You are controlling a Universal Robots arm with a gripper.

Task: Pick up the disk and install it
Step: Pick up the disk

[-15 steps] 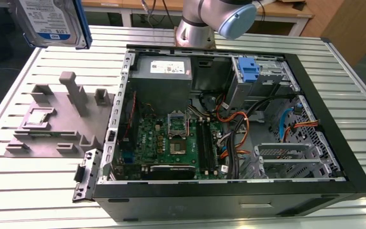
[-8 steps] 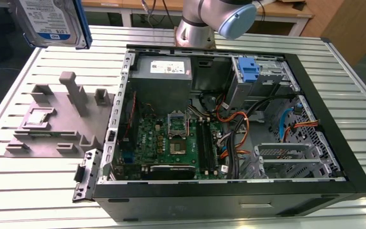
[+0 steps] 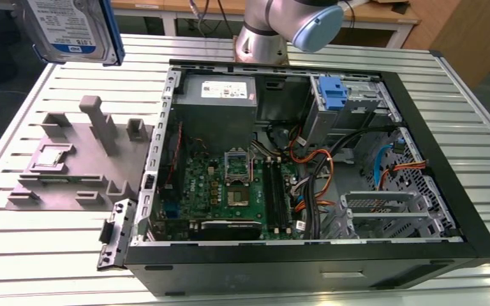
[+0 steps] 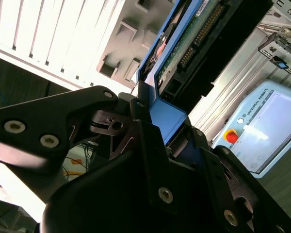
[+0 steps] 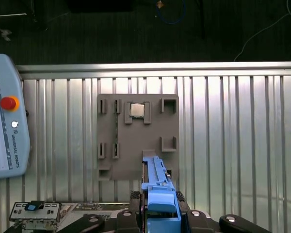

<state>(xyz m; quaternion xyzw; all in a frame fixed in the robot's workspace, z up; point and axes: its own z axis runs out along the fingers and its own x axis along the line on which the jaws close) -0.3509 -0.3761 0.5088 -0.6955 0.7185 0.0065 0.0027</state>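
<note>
**Disk held high on edge, clear of the fixture and the open case**

Your pincer (image 4: 165, 121) is clamped tight on the blue rail of the disk (image 3: 71, 29). The disk hangs at eleven o'clock in the exterior view, above the grey fixture (image 3: 74, 166) on the slatted surface (image 3: 58, 255) and well apart from the computer case (image 3: 313, 268). Gripping by the rail probably keeps both faces free for sliding into the drive cage (image 3: 372, 99) at four o'clock. The disk's long axis runs near vertical, free end pointing down, label face toward the exterior camera.
</note>
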